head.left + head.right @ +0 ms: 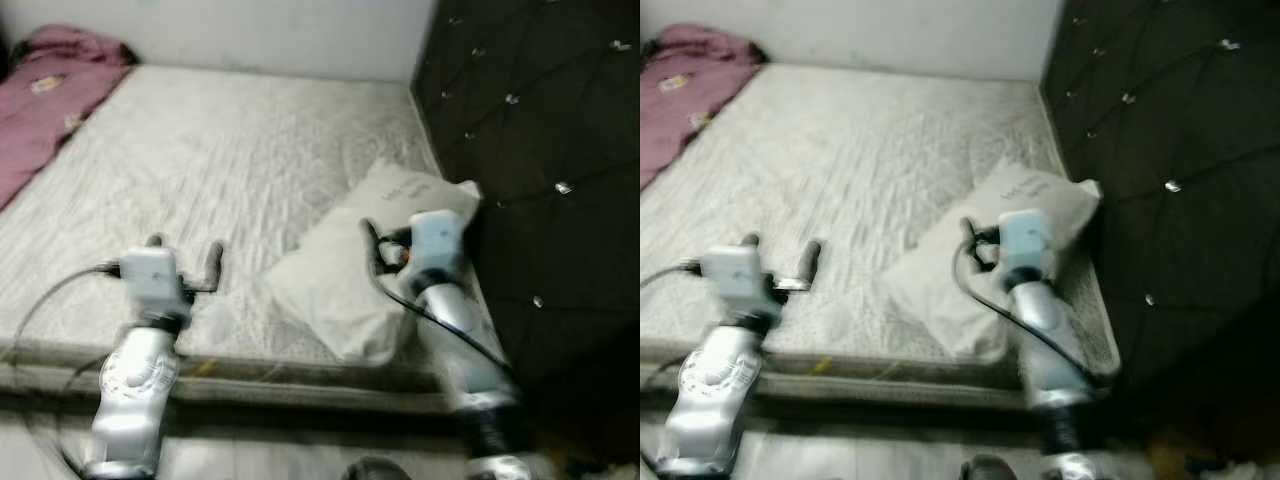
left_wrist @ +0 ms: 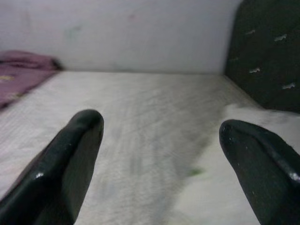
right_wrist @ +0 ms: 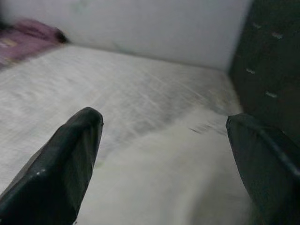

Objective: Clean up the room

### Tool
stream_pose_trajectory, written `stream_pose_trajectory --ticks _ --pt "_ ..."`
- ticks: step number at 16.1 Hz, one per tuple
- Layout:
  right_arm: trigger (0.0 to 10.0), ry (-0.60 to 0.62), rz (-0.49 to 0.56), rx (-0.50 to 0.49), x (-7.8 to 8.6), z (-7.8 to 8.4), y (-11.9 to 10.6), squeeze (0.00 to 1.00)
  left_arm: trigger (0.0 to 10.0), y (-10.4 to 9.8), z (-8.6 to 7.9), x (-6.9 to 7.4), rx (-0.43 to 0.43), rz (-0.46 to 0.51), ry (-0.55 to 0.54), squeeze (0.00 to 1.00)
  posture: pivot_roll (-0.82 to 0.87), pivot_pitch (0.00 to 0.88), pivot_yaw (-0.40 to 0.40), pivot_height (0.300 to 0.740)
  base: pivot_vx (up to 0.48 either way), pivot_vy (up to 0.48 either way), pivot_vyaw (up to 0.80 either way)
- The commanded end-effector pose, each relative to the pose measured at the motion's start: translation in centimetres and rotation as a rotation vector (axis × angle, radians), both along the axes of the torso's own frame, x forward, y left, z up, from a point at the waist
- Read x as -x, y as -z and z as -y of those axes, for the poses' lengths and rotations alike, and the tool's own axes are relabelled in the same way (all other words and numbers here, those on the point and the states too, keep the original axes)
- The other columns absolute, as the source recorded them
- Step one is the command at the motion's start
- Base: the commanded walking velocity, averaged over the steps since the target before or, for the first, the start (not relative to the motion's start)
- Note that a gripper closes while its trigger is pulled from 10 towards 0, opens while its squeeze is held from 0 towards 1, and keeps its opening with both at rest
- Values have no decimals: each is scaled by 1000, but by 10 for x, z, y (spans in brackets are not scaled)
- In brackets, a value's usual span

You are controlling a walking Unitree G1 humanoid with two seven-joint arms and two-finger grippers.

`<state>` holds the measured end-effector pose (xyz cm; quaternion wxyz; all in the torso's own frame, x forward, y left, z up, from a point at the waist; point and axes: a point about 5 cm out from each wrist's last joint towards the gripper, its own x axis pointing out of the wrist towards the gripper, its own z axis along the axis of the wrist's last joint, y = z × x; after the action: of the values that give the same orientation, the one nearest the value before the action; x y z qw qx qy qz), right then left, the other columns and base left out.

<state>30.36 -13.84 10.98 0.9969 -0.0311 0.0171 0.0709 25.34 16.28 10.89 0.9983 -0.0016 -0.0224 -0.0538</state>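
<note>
Mattress (image 1: 200,170) open; pillow (image 1: 350,280) against headboard (image 1: 540,150).

Both silver arms reach forward from the lower edge of the head views. The left gripper (image 1: 183,250) sits toward eight o'clock, its two black fingers (image 2: 70,159) spread wide apart. The right gripper (image 1: 385,245) sits toward four o'clock, slightly farther forward, its fingers (image 3: 65,164) likewise parted, a black cable looping along its wrist.
</note>
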Motion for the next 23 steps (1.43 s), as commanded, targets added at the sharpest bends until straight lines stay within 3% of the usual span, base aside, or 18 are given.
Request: stream_pose_trajectory --ticks 1,7,10,15,19,23 --pt "10000 -11 17 -20 -4 -7 -5 0 10000 1 -9 2 -16 -9 -26 0 -63 0 -22 740 319 0 0" --pt "10000 19 -16 -49 -9 -2 3 0 10000 5 -7 -4 14 -40 -27 0 -83 0 -13 740 44 0 0" --pt "10000 18 6 -42 -14 -5 -3 0 10000 -1 -4 -11 -3 -14 -13 0 -81 0 -16 740 0 0 -750" --pt "10000 19 10 -45 -14 -5 -3 0 10000 -3 -4 -11 22 -7 -14 0 -83 0 -16 740 0 0 0" --pt "10000 19 8 -49 -13 -5 -3 0 10000 -3 -3 -10 17 -6 -9 0 -79 0 -17 740 0 0 -541" --pt "10000 13 8 -45 -13 -5 -3 0 10000 -3 -2 -10 23 -7 -10 0 -77 0 -22 740 0 -382 0"
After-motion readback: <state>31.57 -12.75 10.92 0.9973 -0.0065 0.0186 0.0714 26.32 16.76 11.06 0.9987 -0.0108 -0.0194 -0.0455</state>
